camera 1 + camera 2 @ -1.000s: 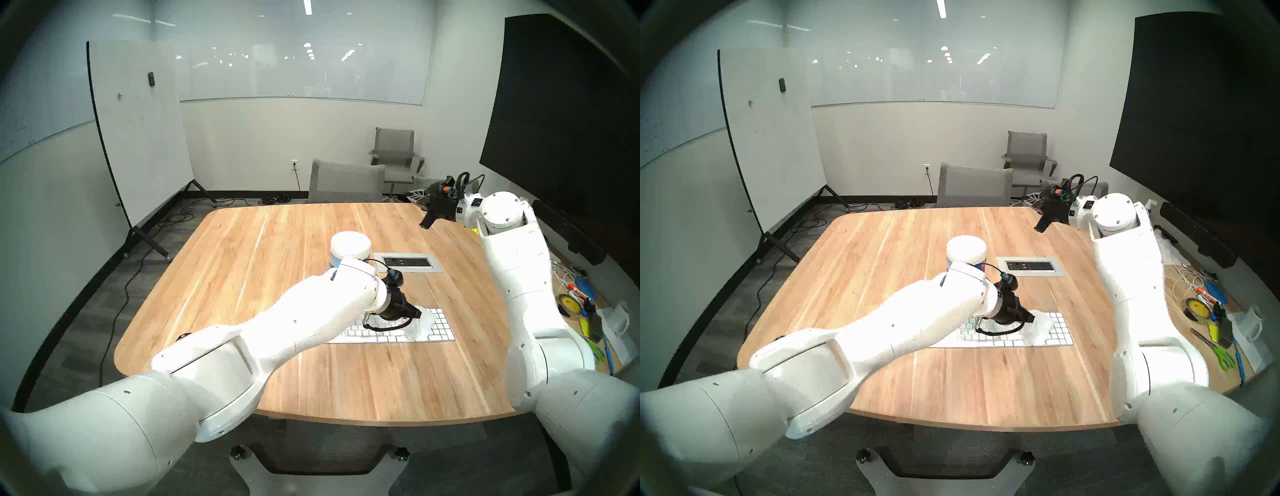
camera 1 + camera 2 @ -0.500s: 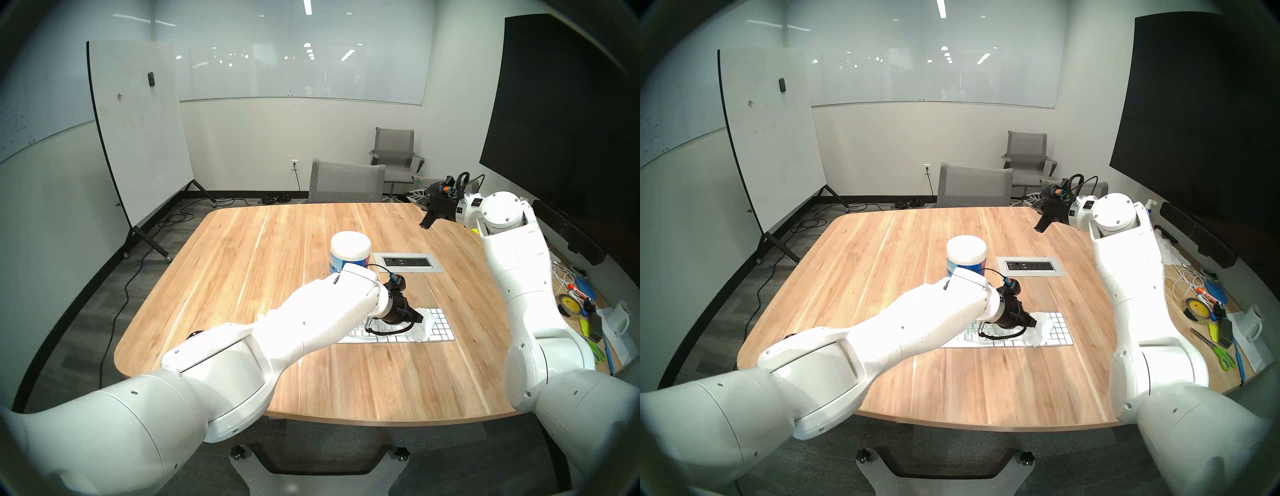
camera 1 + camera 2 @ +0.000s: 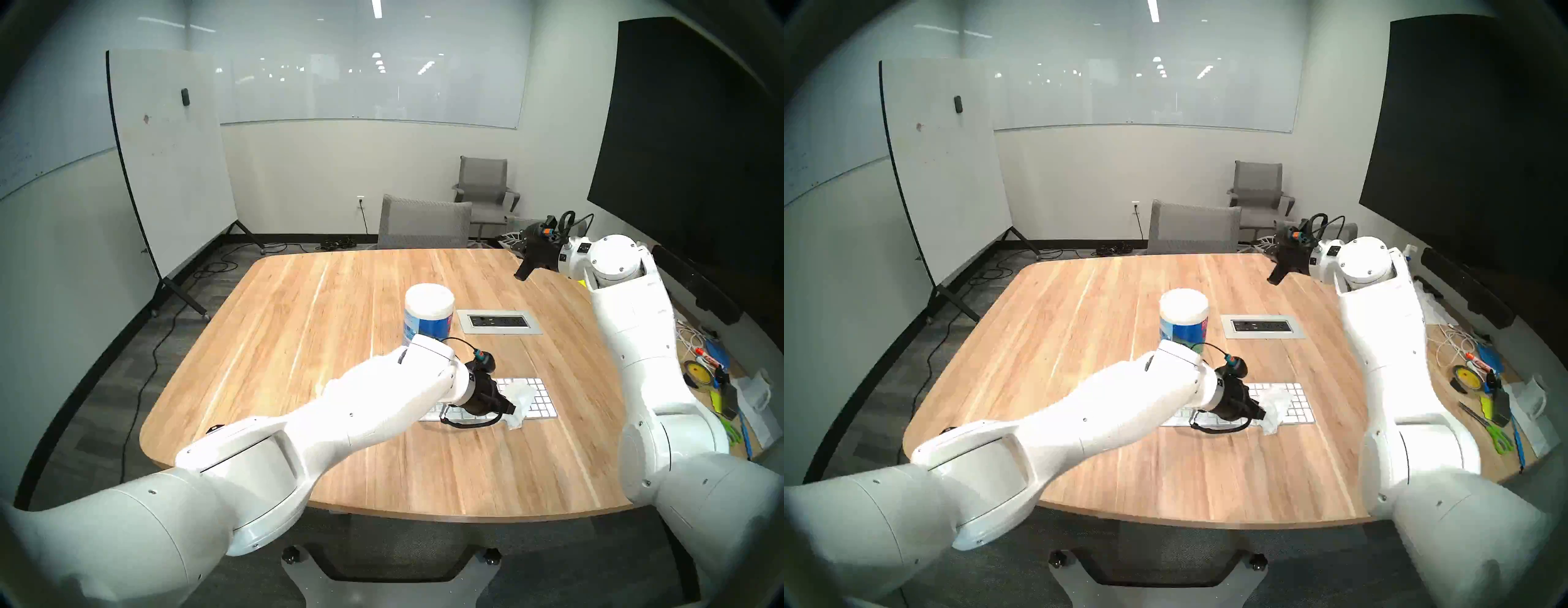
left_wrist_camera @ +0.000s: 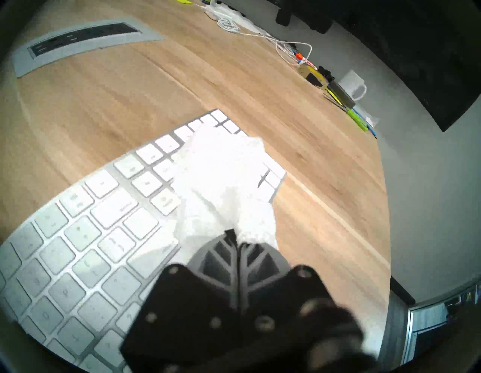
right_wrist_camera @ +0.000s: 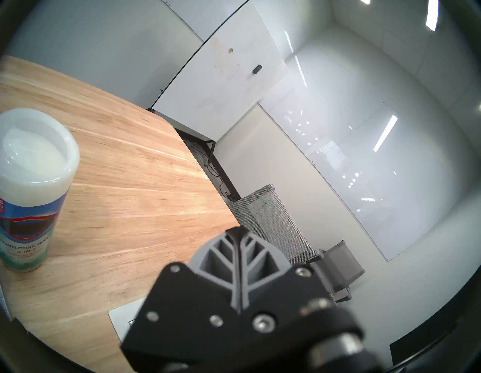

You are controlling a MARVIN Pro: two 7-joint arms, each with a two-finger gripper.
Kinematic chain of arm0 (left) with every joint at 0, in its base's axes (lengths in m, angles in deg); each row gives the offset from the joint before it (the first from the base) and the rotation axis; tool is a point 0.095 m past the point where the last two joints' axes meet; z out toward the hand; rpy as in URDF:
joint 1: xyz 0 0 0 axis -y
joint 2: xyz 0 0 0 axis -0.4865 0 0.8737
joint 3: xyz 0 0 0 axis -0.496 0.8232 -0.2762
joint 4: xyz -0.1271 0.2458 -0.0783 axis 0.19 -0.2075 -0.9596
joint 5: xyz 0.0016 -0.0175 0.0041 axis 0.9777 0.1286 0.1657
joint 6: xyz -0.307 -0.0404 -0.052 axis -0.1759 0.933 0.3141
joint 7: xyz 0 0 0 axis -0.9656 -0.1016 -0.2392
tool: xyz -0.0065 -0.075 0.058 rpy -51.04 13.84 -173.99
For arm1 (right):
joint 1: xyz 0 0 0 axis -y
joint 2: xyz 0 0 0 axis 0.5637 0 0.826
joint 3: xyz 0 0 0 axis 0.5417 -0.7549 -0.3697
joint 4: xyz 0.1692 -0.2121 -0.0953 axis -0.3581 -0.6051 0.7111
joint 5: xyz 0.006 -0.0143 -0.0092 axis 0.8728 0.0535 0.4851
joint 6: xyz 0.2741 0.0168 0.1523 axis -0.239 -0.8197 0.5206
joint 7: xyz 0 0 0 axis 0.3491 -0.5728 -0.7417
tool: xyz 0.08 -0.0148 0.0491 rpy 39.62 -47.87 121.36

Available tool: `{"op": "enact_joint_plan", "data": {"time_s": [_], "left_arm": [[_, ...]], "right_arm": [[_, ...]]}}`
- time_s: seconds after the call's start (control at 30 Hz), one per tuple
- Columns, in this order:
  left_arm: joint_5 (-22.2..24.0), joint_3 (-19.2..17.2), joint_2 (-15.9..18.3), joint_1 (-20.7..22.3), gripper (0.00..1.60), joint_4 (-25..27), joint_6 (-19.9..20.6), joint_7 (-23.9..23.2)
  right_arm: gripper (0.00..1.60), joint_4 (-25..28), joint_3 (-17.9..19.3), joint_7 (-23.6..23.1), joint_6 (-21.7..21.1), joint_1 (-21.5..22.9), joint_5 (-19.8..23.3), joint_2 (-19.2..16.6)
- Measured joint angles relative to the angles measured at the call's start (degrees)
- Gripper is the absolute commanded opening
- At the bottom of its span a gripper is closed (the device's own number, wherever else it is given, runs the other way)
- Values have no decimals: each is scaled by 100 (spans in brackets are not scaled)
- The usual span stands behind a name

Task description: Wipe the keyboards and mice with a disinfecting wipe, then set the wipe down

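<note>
The white keyboard (image 3: 539, 401) (image 3: 1299, 403) (image 4: 86, 234) lies flat on the wooden table (image 3: 382, 297), near its front right. My left gripper (image 3: 514, 408) (image 3: 1263, 412) (image 4: 235, 234) is shut on the white wipe (image 3: 521, 403) (image 3: 1275, 406) (image 4: 223, 179), which lies crumpled over the keyboard's right part and hangs past its near edge. My right gripper (image 3: 521, 274) (image 3: 1275, 278) (image 5: 236, 233) is shut and empty, held above the table's far right corner. No mouse shows in any view.
A blue-green wipe canister with white lid (image 3: 428, 312) (image 3: 1183, 318) (image 5: 28, 187) stands behind my left wrist. A grey power-outlet panel (image 3: 499, 322) (image 4: 78, 41) is set into the table. Tape, scissors, cables and a mug (image 3: 761, 388) clutter the right edge. Chairs (image 3: 424, 225) stand beyond.
My left gripper has dragged the wipe toward the keyboard's near edge, so the wipe now overhangs it. More of the canister shows. The right arm has not moved.
</note>
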Motion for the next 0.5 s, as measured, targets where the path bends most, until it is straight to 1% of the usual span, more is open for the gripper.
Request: {"op": "enact_joint_plan", "data": {"time_s": [0.2, 0.5], "left_arm": [[21, -43, 341, -244, 0, 440, 64, 130], [55, -218, 850, -524, 0, 1156, 26, 409]], "right_arm": [[0, -1, 0, 0, 0, 0, 0, 0], [0, -1, 0, 1, 1, 0, 0, 0]]}}
